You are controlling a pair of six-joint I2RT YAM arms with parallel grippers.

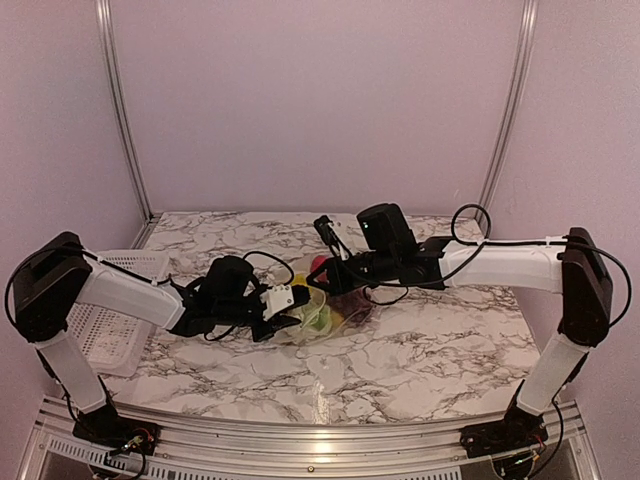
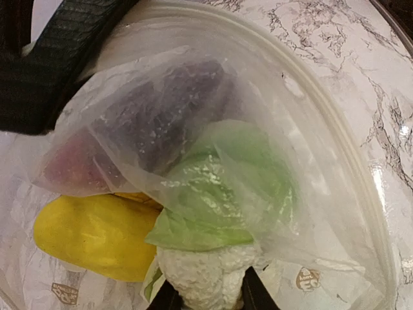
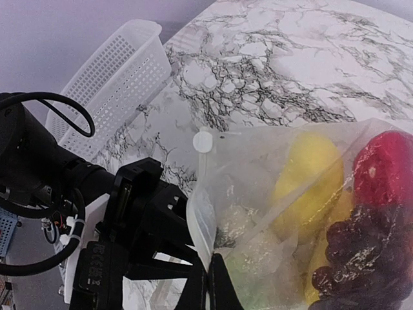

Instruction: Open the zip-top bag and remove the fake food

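I saw the clear crinkly plastic zip-top bag [image 1: 326, 310] mid-way on the marble table [image 1: 430, 350]. My right gripper [image 3: 208, 285] pinched its zip edge, and my left gripper [image 2: 208, 298] was closing on the cream-white knobbly plastic lump [image 2: 201, 271] inside.

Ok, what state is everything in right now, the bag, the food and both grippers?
zip-top bag: open at the mouth.
fake food: inside the bag.
left gripper: inside the bag, closing on the cream-white lump.
right gripper: shut on the bag's edge.
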